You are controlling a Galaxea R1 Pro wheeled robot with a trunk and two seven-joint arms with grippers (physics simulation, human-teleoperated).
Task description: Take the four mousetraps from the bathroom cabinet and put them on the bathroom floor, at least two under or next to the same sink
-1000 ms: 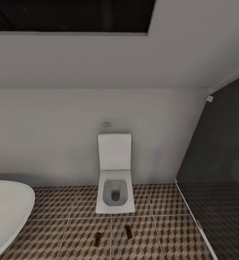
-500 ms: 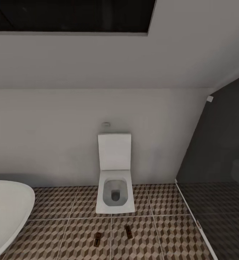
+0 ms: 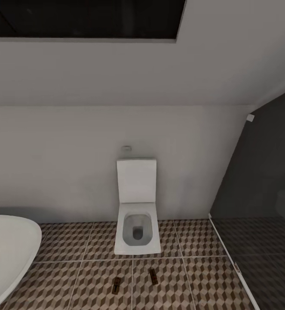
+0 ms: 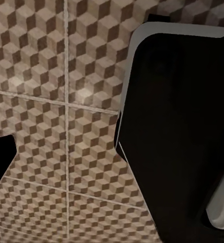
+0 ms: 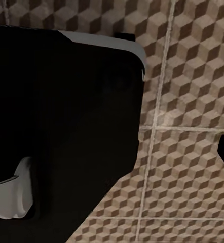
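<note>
- Two mousetraps (image 3: pixel 116 285) (image 3: pixel 152 275) are lying apart on the floor (image 3: pixel 194 280) before the toilet (image 3: pixel 137 224).
- Both grippers' states: cannot tell.

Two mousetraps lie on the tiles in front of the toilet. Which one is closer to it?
The right-hand mousetrap, lying just past the toilet front edge. The left-hand mousetrap sits further down the bathroom floor, nearer the camera and towards the bathtub.

Both wrists point down at the bathroom floor (image 4: pixel 56 131). A dark robot body panel (image 4: pixel 183 131) sits beside each wrist. Neither wrist view reveals how the fingers stand.
</note>
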